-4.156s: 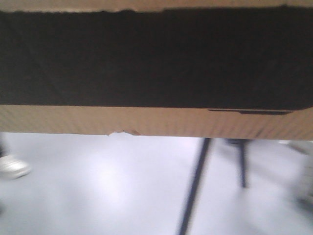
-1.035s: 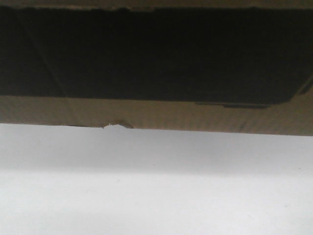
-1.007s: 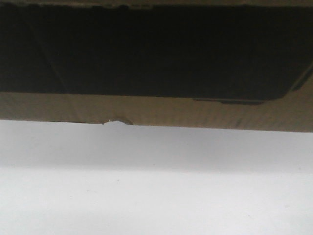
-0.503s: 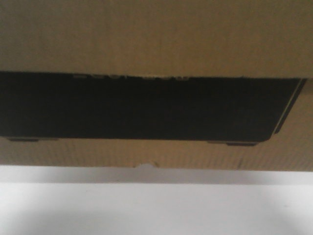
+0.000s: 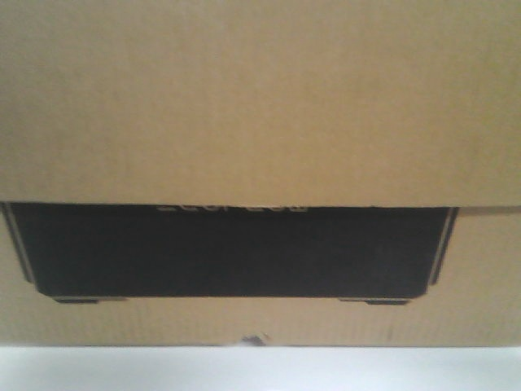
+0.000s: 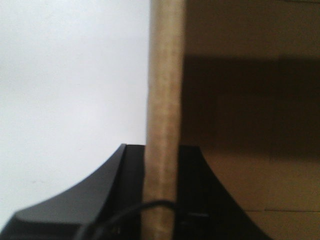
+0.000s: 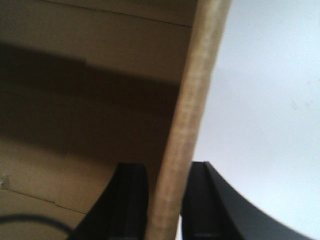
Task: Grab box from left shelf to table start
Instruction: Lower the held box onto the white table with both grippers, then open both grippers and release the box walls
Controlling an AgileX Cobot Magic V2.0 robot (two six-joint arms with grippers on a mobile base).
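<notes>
The brown cardboard box (image 5: 260,106) fills nearly the whole front view, with a black panel (image 5: 228,252) across its lower part. My left gripper (image 6: 162,150) is shut on the box's left wall (image 6: 165,75), one black finger on each side of the cardboard edge. My right gripper (image 7: 167,167) is shut on the right wall (image 7: 200,75) in the same way. The box's inside shows tan and shadowed in both wrist views. The shelf is out of view.
A white surface (image 5: 260,371) shows as a thin strip under the box in the front view. It also lies outside the box walls in the left wrist view (image 6: 75,75) and the right wrist view (image 7: 265,100).
The box has dropped in the front view: its black panel slid down, tan cardboard now fills the top, and the white strip below has shrunk. The floor and chair legs seen earlier are gone.
</notes>
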